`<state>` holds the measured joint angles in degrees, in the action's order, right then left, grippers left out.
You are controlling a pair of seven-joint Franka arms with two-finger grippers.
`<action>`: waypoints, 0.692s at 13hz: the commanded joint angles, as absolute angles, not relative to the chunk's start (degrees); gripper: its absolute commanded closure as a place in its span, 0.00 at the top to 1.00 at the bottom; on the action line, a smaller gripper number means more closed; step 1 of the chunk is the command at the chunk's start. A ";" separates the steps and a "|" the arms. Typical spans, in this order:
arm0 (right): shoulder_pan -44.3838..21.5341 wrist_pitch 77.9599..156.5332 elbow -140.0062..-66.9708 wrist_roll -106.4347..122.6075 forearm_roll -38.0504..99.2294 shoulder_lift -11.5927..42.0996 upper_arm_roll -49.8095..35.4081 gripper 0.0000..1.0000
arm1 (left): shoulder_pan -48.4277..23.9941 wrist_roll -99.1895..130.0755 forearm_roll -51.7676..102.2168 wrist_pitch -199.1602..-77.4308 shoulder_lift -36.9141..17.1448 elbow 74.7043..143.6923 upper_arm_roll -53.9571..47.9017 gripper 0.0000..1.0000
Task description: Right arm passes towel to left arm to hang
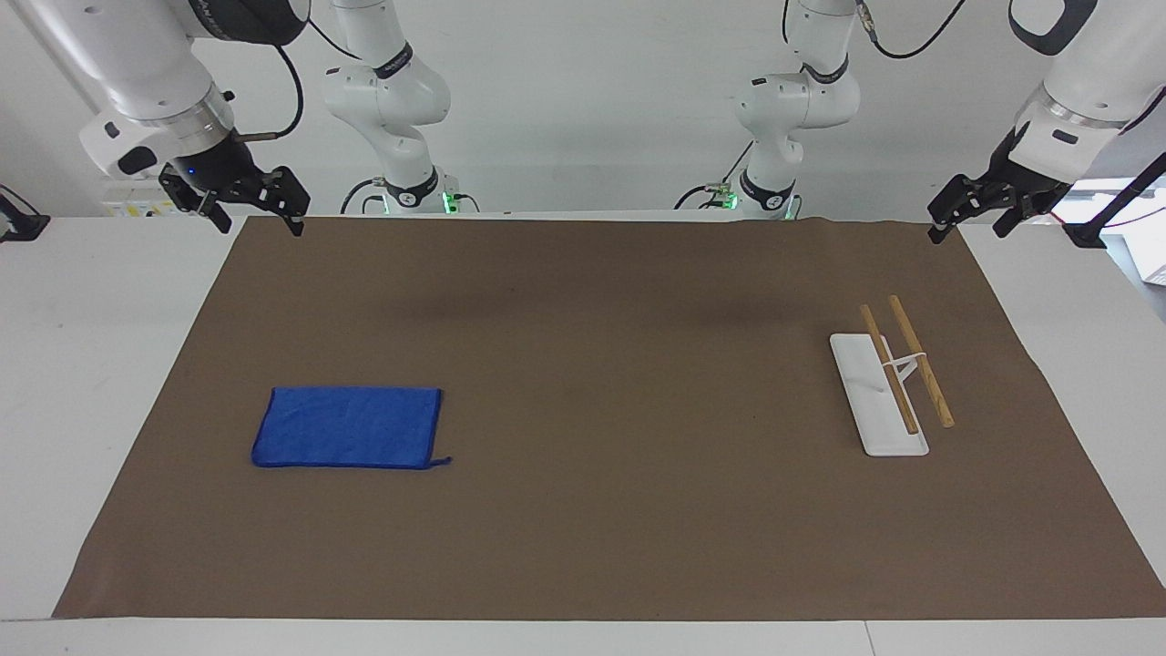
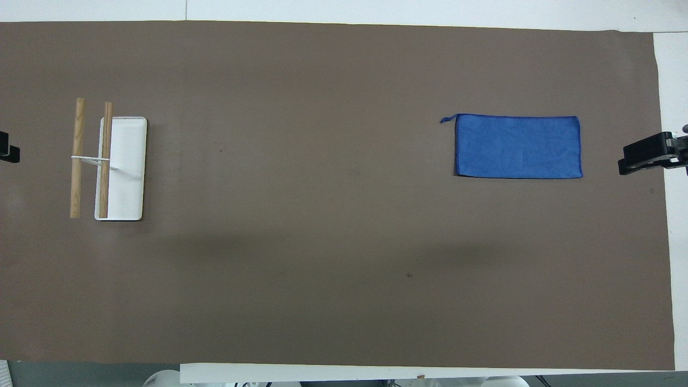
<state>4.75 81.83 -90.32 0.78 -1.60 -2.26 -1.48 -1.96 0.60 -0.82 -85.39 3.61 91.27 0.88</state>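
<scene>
We find the towel [image 1: 350,426] lying flat and folded on the brown mat [image 1: 583,547], toward the right arm's end of the table, its long edges running along the table's length and a short thread tail sticking out from the corner farthest from the robots. All four of its edges sit well inside the mat, with bare mat on every side and nothing touching it. Between the towel and the rack [image 1: 884,383] we see a wide stretch of bare mat. The rack stands toward the left arm's end: a white base with two wooden rails held above it on a white bracket, one rail over the base and the other past its edge, toward the mat's end. The mat's edges lie close to the table's [image 1: 91,364] white edges along both long sides, and white table shows past each short end. The right gripper [image 1: 250,202], with its blue light, hangs in the air near the middle of the mat's short edge at its own end, fingers spread and holding nothing. The left gripper [image 1: 970,211] hangs near the middle of the mat's short edge at the other end, also spread and holding nothing. Both are well apart from towel and rack.
</scene>
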 commanded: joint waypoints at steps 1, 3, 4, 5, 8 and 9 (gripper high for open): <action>4.83 81.12 -90.26 2.20 -2.29 -2.37 -1.67 1.00 | -2.11 1.23 -1.67 -84.99 5.01 92.72 0.97 1.00; 5.18 81.12 -90.26 1.50 -1.68 -2.37 -1.67 1.00 | -2.11 1.23 -1.67 -84.99 5.01 92.72 1.05 1.00; 5.19 80.95 -90.26 1.76 -1.67 -2.37 -1.67 1.00 | -2.11 1.23 -1.76 -84.99 5.01 92.72 0.97 1.00; 5.10 80.60 -90.79 1.67 -1.67 -2.63 -1.67 1.00 | -2.11 1.23 -1.76 -84.99 5.01 92.72 0.97 1.00; 5.01 81.12 -91.84 2.54 -1.58 -2.81 -1.67 1.00 | -2.11 1.23 -1.67 -84.99 5.01 92.72 0.97 1.00; 5.10 83.47 -93.85 3.51 -1.58 -3.68 -1.67 1.00 | -2.11 1.23 -1.67 -84.99 5.01 92.72 0.97 1.00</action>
<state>4.72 81.30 -90.80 1.12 -1.59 -2.28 -1.52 -1.96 0.60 -0.82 -85.39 3.61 91.27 0.88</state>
